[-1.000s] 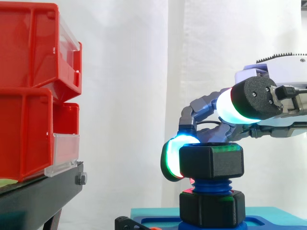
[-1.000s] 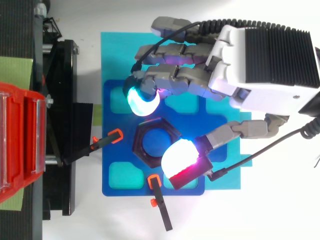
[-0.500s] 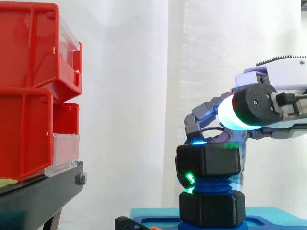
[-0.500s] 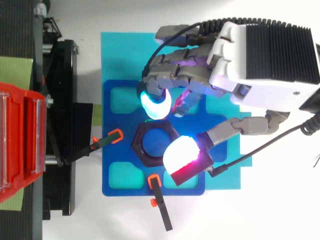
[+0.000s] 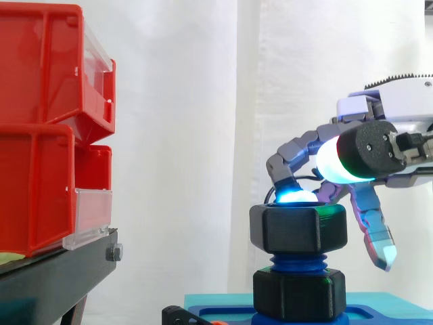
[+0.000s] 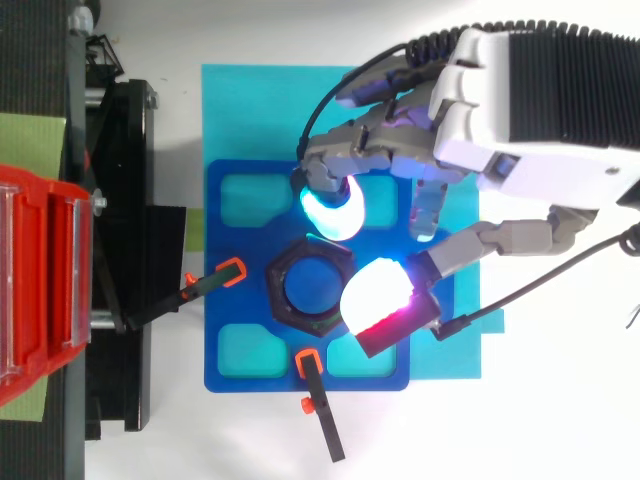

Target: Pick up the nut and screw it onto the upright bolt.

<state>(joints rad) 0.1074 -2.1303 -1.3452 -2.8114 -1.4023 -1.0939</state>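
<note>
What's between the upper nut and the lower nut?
In the side view, bare blue bolt thread separates the upper nut from the lower nut.

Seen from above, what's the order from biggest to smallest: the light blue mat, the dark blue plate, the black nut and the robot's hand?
Largest to smallest:
1. light blue mat
2. dark blue plate
3. black nut
The hand looks about plate-sized, but it hangs nearer the camera and runs off the picture, so I leave it unranked.
</note>
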